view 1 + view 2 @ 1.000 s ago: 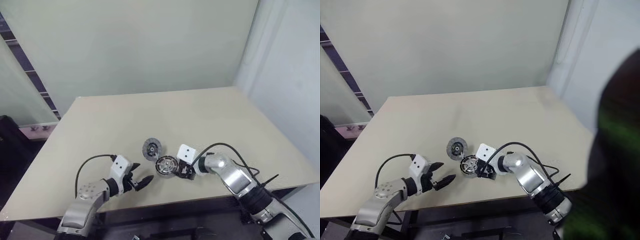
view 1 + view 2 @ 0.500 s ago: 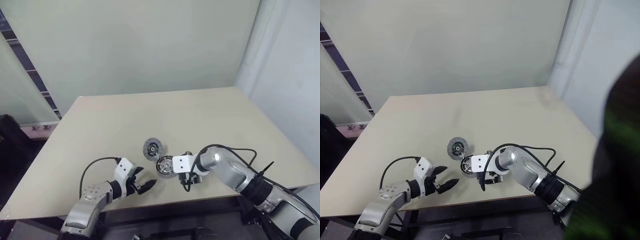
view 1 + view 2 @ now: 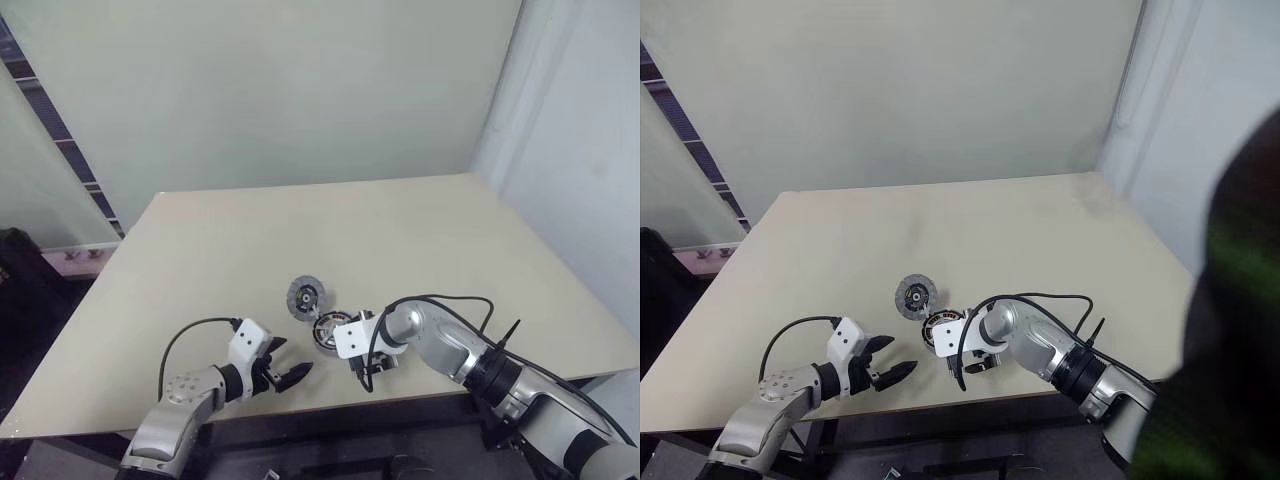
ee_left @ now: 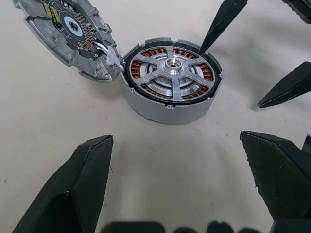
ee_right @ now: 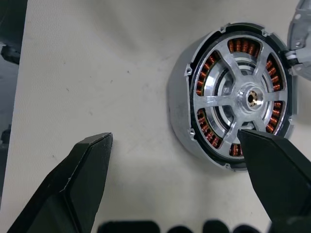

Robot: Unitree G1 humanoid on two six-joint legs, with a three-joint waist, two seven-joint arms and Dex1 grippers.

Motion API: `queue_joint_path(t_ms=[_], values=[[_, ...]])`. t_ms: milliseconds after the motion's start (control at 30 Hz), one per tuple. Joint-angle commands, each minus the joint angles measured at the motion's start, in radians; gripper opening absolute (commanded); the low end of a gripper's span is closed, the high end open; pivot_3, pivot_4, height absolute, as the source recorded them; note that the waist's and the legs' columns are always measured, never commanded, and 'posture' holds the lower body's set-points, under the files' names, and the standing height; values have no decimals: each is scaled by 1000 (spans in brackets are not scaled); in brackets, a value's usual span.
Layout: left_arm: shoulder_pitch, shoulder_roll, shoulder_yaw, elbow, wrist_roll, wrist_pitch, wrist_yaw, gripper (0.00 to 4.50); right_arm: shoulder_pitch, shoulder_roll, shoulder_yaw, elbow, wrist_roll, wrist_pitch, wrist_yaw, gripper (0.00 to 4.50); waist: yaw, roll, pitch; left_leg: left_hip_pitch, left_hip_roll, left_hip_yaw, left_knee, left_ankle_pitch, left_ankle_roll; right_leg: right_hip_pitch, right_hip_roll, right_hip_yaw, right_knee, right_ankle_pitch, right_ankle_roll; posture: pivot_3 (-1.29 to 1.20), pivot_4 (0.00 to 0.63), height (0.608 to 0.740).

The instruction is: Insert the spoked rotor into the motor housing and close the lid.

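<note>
- Right claw (image 5: 170, 184), fingers apart, hangs over the motor housing (image 4: 171, 81) on the desk (image 3: 400, 240).
- Left claw (image 3: 288, 374) gapes nearby, empty.
- Spoked rotor (image 5: 243, 99) sits inside the housing; lid (image 4: 68, 36) lies touching it.

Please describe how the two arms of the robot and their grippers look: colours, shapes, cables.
Both arms are silver-grey metal with rounded joints and black bands. Each wrist bears a white box-shaped block, and a thin black cable loops from it back to the arm. The left gripper and the right gripper each have two black fingers, wedge-shaped and tapering to a point.
</note>
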Motion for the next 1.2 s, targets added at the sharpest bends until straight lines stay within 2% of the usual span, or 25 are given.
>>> queue_joint_path(t_ms=[33, 167, 233, 300, 600, 667, 1000, 1200], values=[[-7, 7, 9, -30, 2, -18, -2, 4500, -19, 13, -21, 11, -21, -23, -5, 4492, 0, 0, 0, 0, 0, 0, 0, 0, 0, 0, 0, 0, 0, 0, 0, 0, 0, 740], [-10, 7, 9, -28, 3, -20, -2, 4500, -14, 26, -23, 38, -29, -29, -10, 4492, 0, 0, 0, 0, 0, 0, 0, 0, 0, 0, 0, 0, 1, 0, 0, 0, 0, 740], [-11, 7, 9, -28, 4, -21, -2, 4500, -13, 31, -21, 59, -35, -33, -15, 4112, 0, 0, 0, 0, 0, 0, 0, 0, 0, 0, 0, 0, 1, 0, 0, 0, 0, 740], [-11, 6, 9, -28, 4, -22, -2, 4500, -12, 35, -21, 76, -40, -37, -20, 3545, 0, 0, 0, 0, 0, 0, 0, 0, 0, 0, 0, 0, 1, 0, 0, 0, 0, 740], [-6, 2, 9, -33, 3, -24, 3, 4500, -5, 60, -40, 129, -62, -58, -37, 486, 0, -2, -2, 2, 0, 0, 0, 0, 0, 1, 0, 0, 2, 0, 0, 0, 0, 740], [-4, 1, 11, -33, 3, -26, 5, 4500, -7, 66, -46, 136, -66, -65, -38, 116, 0, -2, -2, 2, 0, 0, 1, 0, 0, 1, 0, 0, 3, 0, 0, 0, 0, 740], [0, -1, 22, -30, 1, -33, 17, 4500, -10, 90, -80, 137, -47, -60, -28, 99, 0, -3, -2, 3, -1, 0, 5, 1, -2, 0, 0, 0, 10, 0, 0, 0, 0, 740], [1, 10, 47, -18, -3, -41, 22, 4500, 22, 104, -129, -6, 37, 140, 102, 98, 0, -3, -2, 2, -1, -1, 5, 1, -2, -1, 0, 0, 10, 0, -1, 0, 0, 740]])
